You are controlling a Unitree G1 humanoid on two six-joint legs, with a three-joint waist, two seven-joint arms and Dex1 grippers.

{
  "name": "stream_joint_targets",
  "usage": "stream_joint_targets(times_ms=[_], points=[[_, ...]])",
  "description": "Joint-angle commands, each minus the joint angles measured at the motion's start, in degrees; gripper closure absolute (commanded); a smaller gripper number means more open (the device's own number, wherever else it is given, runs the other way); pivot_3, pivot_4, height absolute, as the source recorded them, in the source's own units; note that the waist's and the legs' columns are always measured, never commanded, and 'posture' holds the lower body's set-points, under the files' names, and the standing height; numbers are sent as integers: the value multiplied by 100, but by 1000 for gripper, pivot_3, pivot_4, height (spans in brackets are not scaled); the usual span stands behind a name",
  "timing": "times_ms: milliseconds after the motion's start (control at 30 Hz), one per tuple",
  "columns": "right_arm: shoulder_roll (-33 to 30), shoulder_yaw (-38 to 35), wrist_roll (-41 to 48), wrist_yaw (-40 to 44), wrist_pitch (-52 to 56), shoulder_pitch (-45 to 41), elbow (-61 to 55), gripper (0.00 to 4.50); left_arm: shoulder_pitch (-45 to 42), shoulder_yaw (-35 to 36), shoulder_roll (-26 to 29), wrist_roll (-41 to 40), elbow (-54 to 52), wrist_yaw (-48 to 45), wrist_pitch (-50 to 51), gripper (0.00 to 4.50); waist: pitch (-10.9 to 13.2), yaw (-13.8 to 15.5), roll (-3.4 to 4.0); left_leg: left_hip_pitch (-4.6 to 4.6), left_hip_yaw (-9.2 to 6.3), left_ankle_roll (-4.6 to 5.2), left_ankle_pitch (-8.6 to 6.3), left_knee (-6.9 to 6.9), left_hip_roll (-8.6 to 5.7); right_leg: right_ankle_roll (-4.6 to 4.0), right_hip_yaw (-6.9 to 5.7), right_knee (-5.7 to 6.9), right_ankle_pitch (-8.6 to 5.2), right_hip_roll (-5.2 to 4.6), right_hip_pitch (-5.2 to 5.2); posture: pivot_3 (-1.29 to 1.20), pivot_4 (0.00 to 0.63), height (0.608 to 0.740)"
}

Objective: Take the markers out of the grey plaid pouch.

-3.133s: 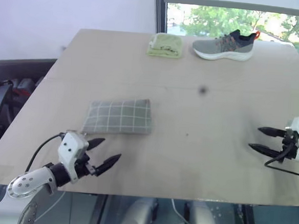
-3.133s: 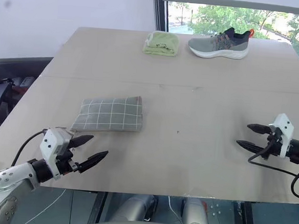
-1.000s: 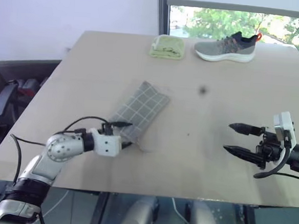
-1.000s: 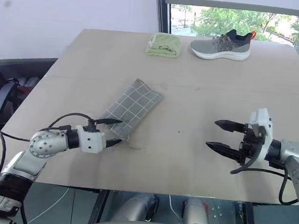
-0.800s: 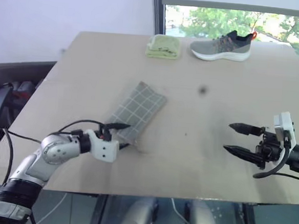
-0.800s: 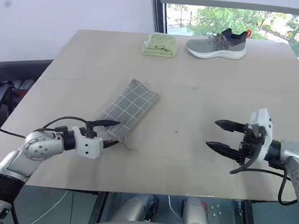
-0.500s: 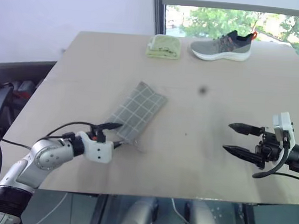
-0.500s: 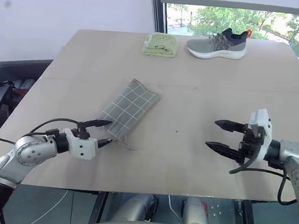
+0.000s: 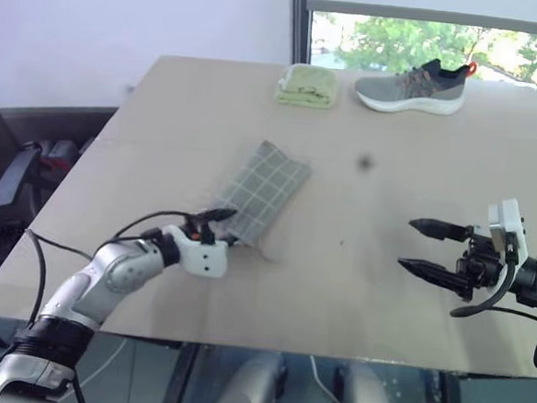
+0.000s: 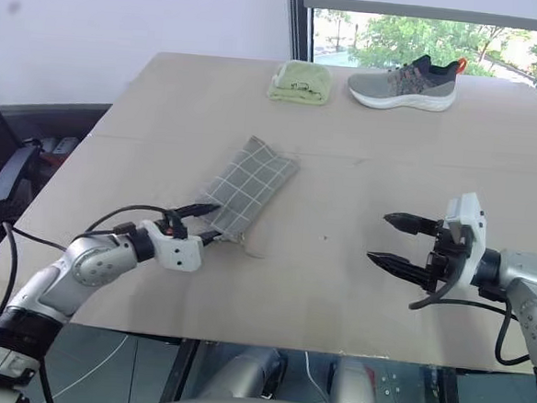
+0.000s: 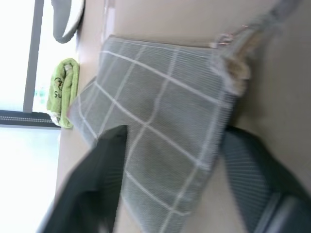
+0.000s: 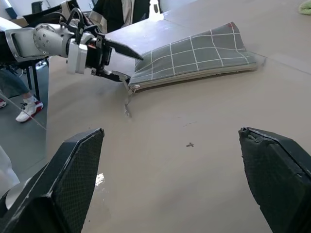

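The grey plaid pouch [image 9: 262, 189] is seen lying diagonally on the tabletop [image 9: 364, 291], left of centre. Its near corner is straddled by the two fingers of the left claw [image 9: 222, 228], one above and one below; whether the fabric is pinched cannot be told. The right claw [image 10: 394, 240] is held spread and empty on the right, well apart. A folded green cloth [image 9: 307, 84] and a grey shoe [image 9: 412, 83] are set along the far edge.

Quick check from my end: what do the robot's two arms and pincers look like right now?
Both arms are silver-grey metal with rounded joints. Each ends in a white wrist block carrying two tapered black fingers: left pincer, right pincer. Loose black cables loop along each forearm; the left wrist shows small red detail.
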Motion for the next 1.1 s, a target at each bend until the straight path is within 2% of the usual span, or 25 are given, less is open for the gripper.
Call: stream_joint_targets(times_ms=[33,67,100,333,600,733,833,967,1100], points=[[28,-86,55,-43,-74,1,-207,0,-97,-121,-32,684,436,468,400,3705,-8,8,13,0,0,0,0,0,0,0,-1,0,0,-1,0,0,150,740],[37,-87,63,-54,-70,2,-216,0,-139,-132,-55,796,477,595,487,4204,-18,18,28,1,0,0,0,0,0,0,-1,0,0,-1,1,0,150,740],[45,-80,61,-64,-73,-6,-217,0,-165,-133,-79,836,523,673,544,4467,-25,31,40,1,0,0,0,0,-1,0,-1,2,0,-2,1,0,150,740],[277,186,-4,-333,-32,-191,-258,0,-319,-105,-280,726,804,1058,735,4467,-49,48,72,11,-13,-21,16,-1,11,-3,-21,17,2,6,10,0,150,740],[1040,1623,-1108,-1754,408,-821,-356,0,-375,-179,-549,474,70,1107,338,4467,-50,98,66,1,-20,-47,47,-1,27,-21,-48,19,14,16,8,0,150,740],[1366,2147,-1526,-2048,536,-1267,-152,0,-349,-239,-684,417,-469,927,283,4467,-28,109,11,-20,-14,-52,50,2,18,-23,-45,13,16,16,-8,0,150,740],[1504,2529,-1877,-2067,418,-1579,98,0,-306,-281,-719,371,-746,791,264,4467,-21,22,-16,-40,-11,-73,60,1,17,-24,-42,-2,16,12,-22,0,150,740],[1739,2963,-2372,-2087,111,-1927,469,0,-184,-318,-701,324,-1057,623,171,4467,-21,-157,-22,-119,-2,-72,60,1,17,-24,-36,-3,16,3,-98,0,150,740],[1940,3019,-2615,-2089,-85,-2124,723,0,-11,-246,-656,230,-1333,525,112,4467,-18,-286,-25,-119,3,-72,60,-2,19,-24,-34,-1,16,3,-104,0,150,740]])
